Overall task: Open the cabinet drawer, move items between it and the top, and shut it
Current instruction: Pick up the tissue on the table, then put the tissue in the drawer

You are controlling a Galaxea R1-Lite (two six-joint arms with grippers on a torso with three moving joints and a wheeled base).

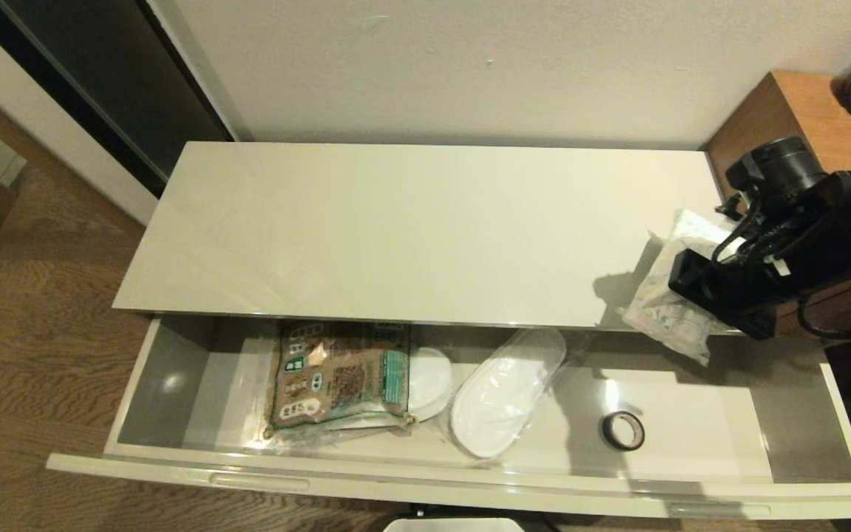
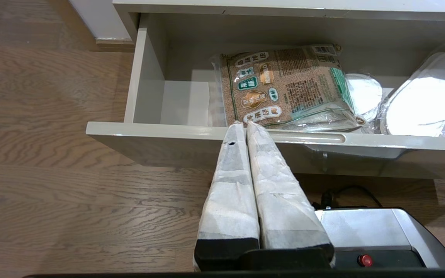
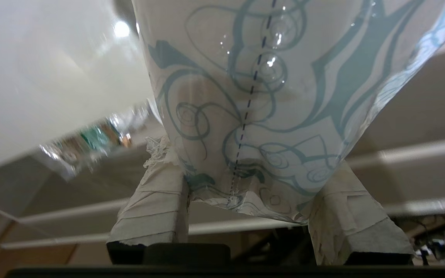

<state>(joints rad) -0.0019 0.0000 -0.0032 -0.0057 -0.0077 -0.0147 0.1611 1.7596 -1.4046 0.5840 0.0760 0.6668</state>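
Observation:
The cabinet drawer (image 1: 366, 488) stands pulled far out below the cream top (image 1: 411, 229). My right gripper (image 3: 253, 164) is shut on the tissue pack (image 1: 673, 303), a soft white pack with blue swirls (image 3: 269, 96). It holds the pack at the right end of the top's front edge, overhanging the drawer's right part. A white slipper in clear plastic (image 1: 507, 395) lies mid-drawer. My left gripper (image 2: 245, 123) is shut on nothing, low in front of the drawer's front panel (image 2: 160, 133), out of the head view.
A brown-and-green printed packet (image 1: 340, 369) lies left of the slipper, with a second white slipper (image 1: 429, 380) partly under it. A black tape ring (image 1: 623, 431) sits right of centre. The brown wooden side cabinet (image 1: 787, 103) stands at the right.

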